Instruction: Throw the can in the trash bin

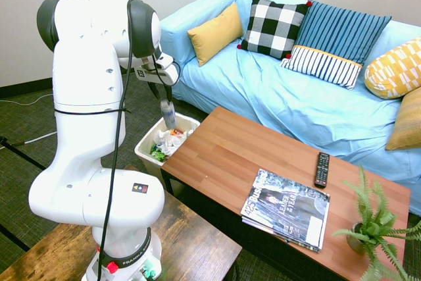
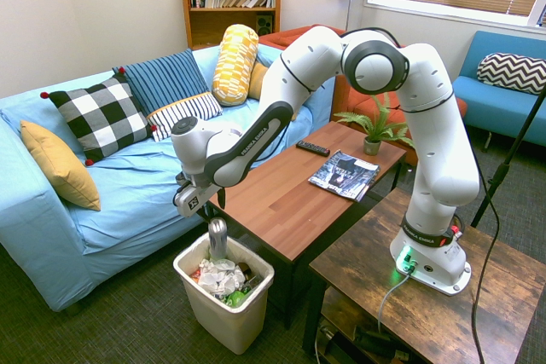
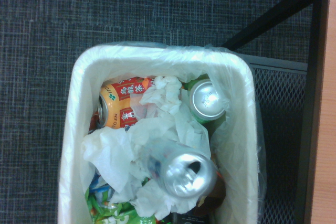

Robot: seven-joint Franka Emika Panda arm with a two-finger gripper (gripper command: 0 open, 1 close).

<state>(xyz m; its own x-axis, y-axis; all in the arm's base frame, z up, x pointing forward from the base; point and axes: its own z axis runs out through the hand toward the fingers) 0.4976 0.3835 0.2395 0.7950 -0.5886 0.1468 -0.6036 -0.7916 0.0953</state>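
Where the bin (image 2: 223, 309) stands on the floor beside the table (image 1: 250, 156), the can (image 2: 218, 238) hangs upright just over the crumpled paper (image 3: 142, 145) and other cans inside it. Above it the claw (image 2: 207, 208) points straight down with its fingers apart and no grip on the can. Beyond lie a magazine (image 1: 287, 207), a remote (image 1: 321, 169) and the blue sofa (image 1: 296, 97).

The can (image 1: 168, 114) hangs upright above the trash bin (image 1: 146, 144), seemingly released.
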